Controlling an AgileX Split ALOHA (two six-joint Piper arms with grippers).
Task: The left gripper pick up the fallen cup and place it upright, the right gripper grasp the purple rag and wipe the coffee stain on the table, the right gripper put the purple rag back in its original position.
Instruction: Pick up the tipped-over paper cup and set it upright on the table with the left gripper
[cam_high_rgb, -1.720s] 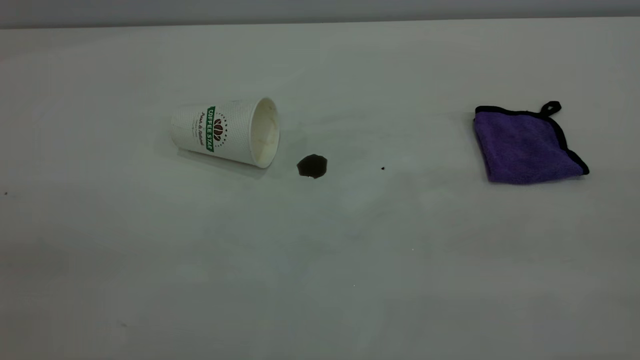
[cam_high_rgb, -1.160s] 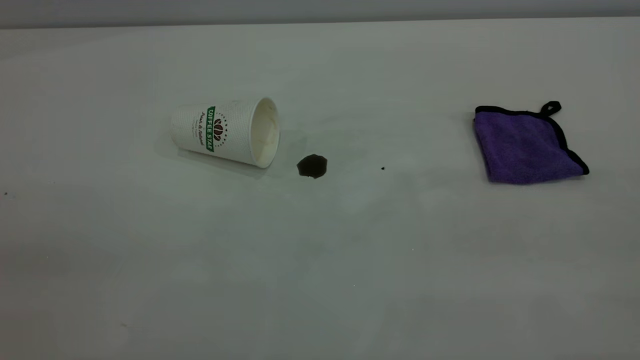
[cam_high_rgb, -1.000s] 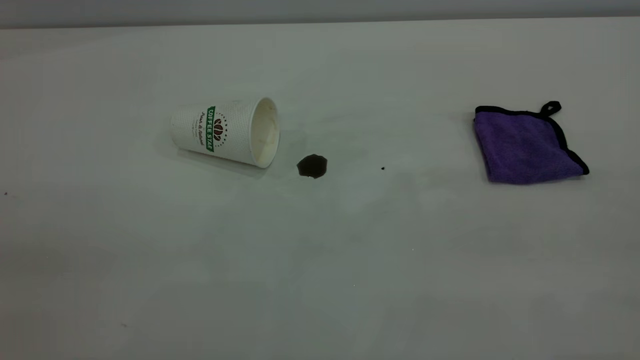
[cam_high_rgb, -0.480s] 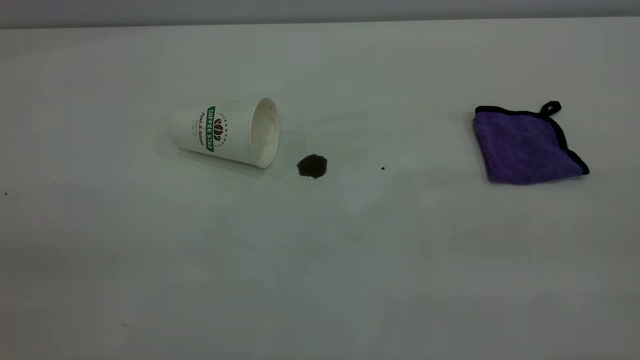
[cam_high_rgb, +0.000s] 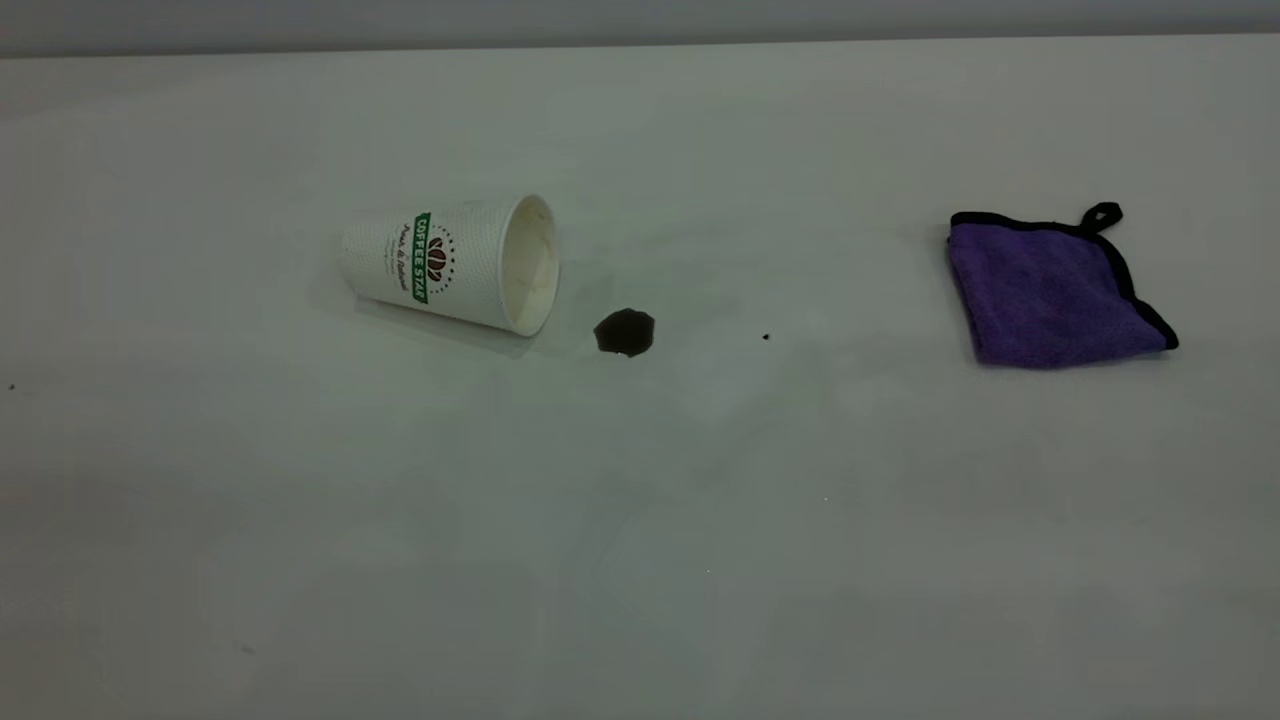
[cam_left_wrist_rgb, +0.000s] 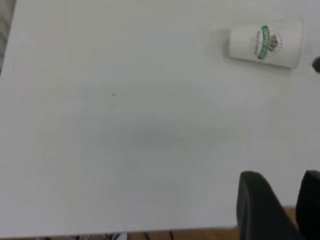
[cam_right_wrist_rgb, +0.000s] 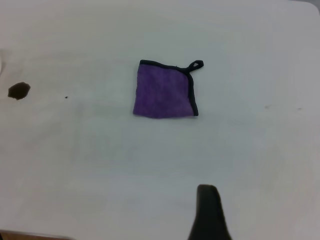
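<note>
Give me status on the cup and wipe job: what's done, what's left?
Done: nothing.

In hand: nothing. The white paper cup with the green band lies on its side on the white-grey table. The left gripper and right gripper are far from cup and rag.

Left: righting the cup, wiping the dark brown coffee stain, returning the untouched square purple rag.

The table (cam_high_rgb: 640, 520) is a wide, plain white-grey surface. The cup (cam_high_rgb: 450, 262) lies on its side left of centre, mouth facing right. Just beside the mouth sits the stain (cam_high_rgb: 624, 332), a dark roundish blot, apart from the rim. A tiny black speck (cam_high_rgb: 766, 337) lies right of it. The rag (cam_high_rgb: 1050, 292) lies flat, well apart at the right.
</note>
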